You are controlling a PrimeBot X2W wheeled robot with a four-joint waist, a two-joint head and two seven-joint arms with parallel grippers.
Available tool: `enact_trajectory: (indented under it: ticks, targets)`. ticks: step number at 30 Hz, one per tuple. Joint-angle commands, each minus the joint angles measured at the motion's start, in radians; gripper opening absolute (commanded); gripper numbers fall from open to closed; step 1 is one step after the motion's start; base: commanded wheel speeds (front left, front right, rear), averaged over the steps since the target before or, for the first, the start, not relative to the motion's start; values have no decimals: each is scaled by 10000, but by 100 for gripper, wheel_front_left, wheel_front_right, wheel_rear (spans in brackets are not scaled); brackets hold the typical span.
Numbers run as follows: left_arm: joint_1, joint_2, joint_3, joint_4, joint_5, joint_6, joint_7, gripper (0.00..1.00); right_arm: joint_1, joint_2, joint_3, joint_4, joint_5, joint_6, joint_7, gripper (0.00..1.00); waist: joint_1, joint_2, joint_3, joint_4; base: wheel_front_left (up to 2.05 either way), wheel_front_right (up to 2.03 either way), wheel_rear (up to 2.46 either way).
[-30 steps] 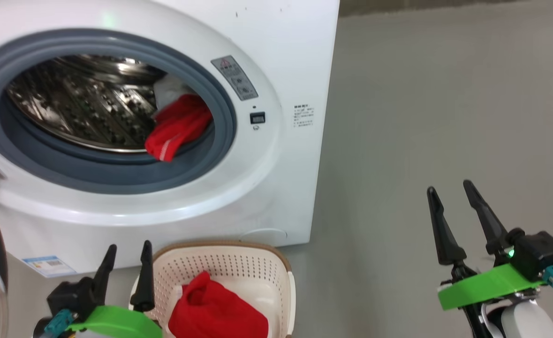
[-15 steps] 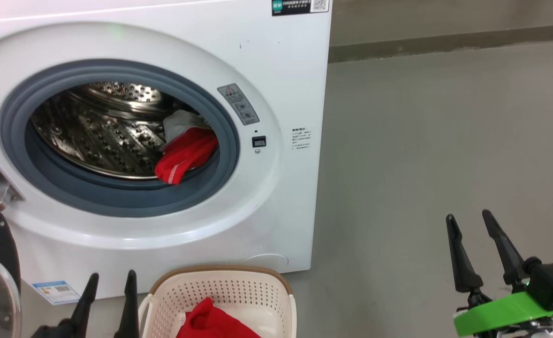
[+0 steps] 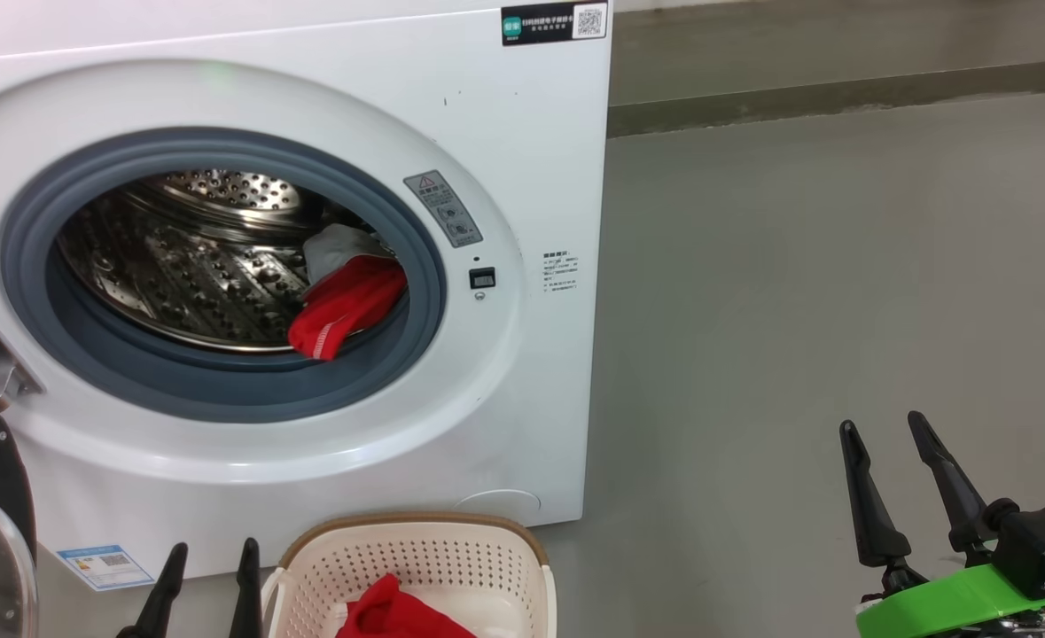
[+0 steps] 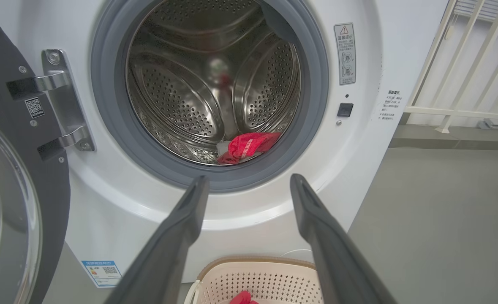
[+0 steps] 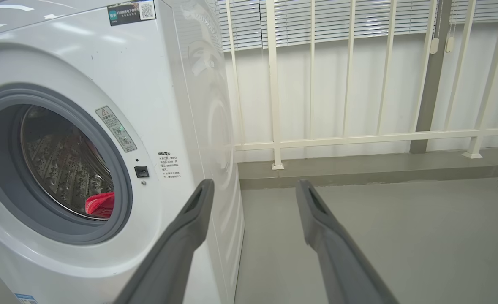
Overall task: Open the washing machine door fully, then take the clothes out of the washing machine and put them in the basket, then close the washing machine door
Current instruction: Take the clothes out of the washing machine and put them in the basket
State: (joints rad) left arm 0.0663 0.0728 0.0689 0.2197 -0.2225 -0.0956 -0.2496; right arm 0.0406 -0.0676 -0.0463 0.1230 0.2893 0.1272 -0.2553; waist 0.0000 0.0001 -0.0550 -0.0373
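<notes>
Door (image 4: 16,169) stood swung wide at left, hinge exposed. Step in hand, by my judgement: unloading.
Red garment (image 3: 398,611) lay in basket (image 3: 416,525) below washing machine (image 3: 522,159). Red piece with white trim (image 3: 345,306) and grey-white piece (image 3: 331,248) lay at drum mouth, right side.
Your left pincer (image 3: 212,549) hung beside basket, jaws wide, empty. Right pincer (image 3: 881,424) well off right over floor (image 3: 797,266), wide, empty.
Next move called for reach through rubber ring (image 3: 221,399), pinch on red fabric.
Writing: black top sticker with QR code (image 3: 553,22), grey warning-triangle label (image 3: 444,208), blue sticker (image 3: 104,564). Text too small to read.
</notes>
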Motion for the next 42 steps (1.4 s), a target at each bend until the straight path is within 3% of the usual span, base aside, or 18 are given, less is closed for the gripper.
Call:
enact_trajectory:
  ticks: [1,27,42]
  targets:
    - [-190,92,334,-208,95,80,-122,100,-143,-168,270,-284,16,35,-65,100,0,-1,5,-5,0,0,0]
    - [-354,-49,357,-285,61,187,-122,100,-193,-187,347,-201,-23,35,-65,100,0,-1,212,-165,0,0,0]
    - [-2274,229,99,231,-6,128,-103,100,-784,-299,716,-306,-42,35,-65,100,0,-1,1405,-3,0,0,0]
